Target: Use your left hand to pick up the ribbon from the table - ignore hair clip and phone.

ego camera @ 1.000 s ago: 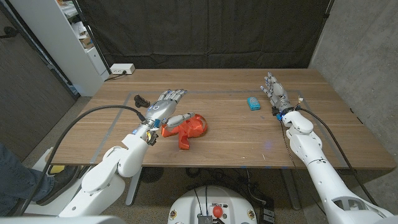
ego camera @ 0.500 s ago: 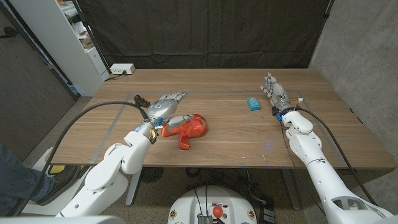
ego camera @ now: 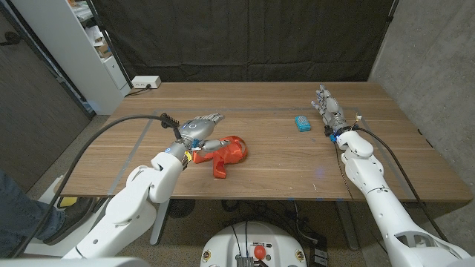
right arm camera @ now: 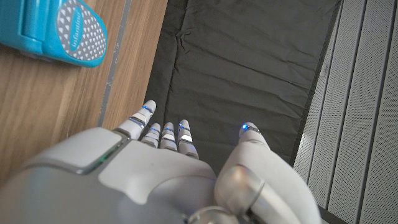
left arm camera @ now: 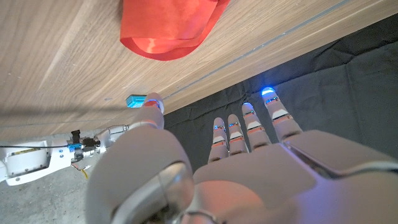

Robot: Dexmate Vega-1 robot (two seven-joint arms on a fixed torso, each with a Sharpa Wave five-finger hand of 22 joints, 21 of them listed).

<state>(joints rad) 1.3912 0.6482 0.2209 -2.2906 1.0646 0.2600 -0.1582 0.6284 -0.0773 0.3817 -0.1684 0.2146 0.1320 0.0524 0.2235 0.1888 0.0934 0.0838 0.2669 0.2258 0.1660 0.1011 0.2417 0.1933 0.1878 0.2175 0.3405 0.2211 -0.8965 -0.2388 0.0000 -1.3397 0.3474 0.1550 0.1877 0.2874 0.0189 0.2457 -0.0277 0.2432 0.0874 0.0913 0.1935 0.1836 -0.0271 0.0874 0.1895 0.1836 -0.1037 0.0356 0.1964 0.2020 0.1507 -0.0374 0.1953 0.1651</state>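
i'm at the reach step: my left hand point(ego camera: 199, 127) hovers just beside the red ribbon point(ego camera: 225, 153) lying mid-table, fingers point(left arm camera: 249, 127) spread, holding nothing. next i judge i must lower over the ribbon and close on its folds. my right hand point(ego camera: 329, 109) waits, fingers apart.

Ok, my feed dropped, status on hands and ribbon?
Left hand open, beside the red fabric ribbon, not gripping. Right hand open, idle by the small teal phone. Black hair clip behind left hand, not blocking.
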